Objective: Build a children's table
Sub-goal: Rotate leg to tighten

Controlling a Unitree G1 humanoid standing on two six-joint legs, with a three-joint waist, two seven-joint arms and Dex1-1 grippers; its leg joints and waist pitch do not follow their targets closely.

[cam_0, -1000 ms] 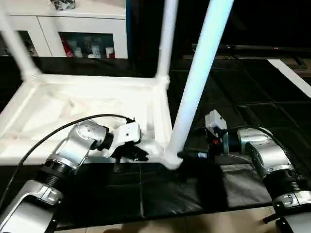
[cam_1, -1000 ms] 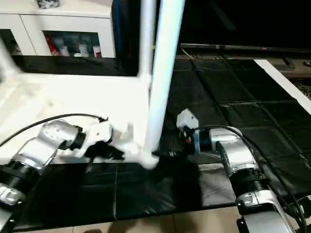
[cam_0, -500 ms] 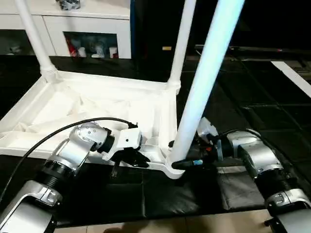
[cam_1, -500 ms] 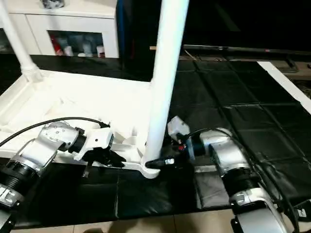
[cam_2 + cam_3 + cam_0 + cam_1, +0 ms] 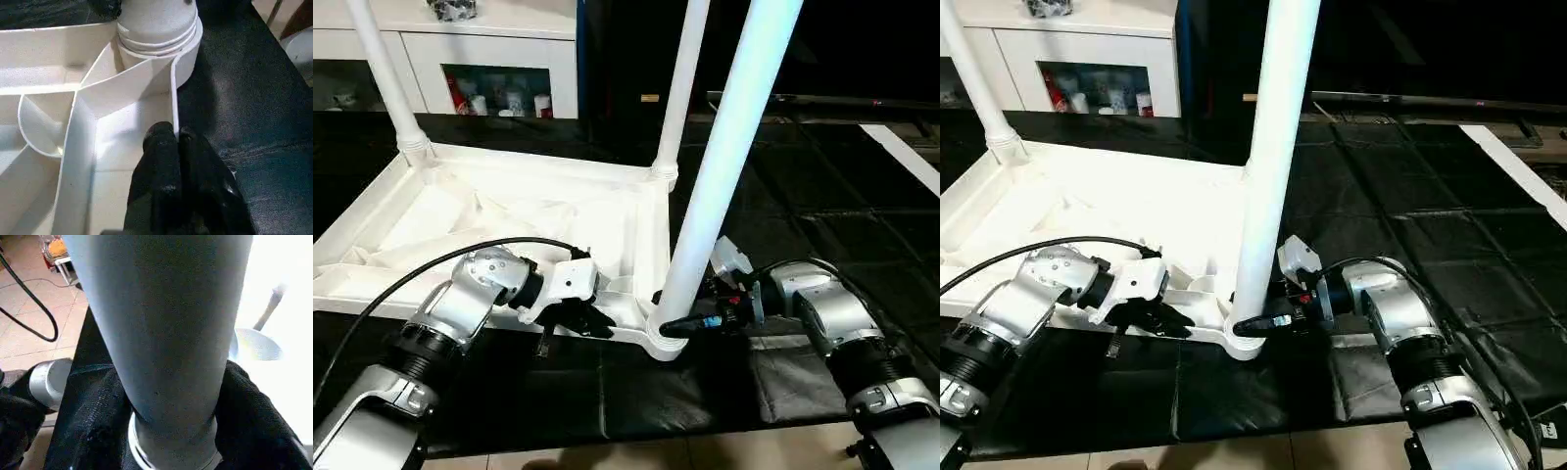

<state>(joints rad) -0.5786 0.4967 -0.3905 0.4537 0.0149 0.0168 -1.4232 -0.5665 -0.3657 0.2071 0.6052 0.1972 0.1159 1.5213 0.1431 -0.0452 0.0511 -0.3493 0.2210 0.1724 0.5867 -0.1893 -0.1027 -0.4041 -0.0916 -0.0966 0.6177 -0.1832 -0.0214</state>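
The children's table lies upside down on a black-covered work table, its white ribbed tabletop (image 5: 509,211) facing up. Two legs (image 5: 384,73) (image 5: 681,88) stand in the far corner sockets. A third leg (image 5: 729,162) stands in the near right socket (image 5: 664,338). My left gripper (image 5: 576,318) is shut on the thin near rim of the tabletop (image 5: 172,98), just beside that socket. My right gripper (image 5: 682,325) reaches in from the right at the base of the near leg (image 5: 171,333). Its black fingers (image 5: 252,418) press against both sides of the leg.
A white cabinet with glass doors (image 5: 499,59) stands behind the table at the back left. A creased black covering lies over the work table to the right. Bare tan floor (image 5: 705,455) shows at the near edge. A black cable (image 5: 431,269) loops over my left forearm.
My right gripper has moved left to the base of the near leg and its fingers have closed in around it. The left gripper has kept its hold on the rim.
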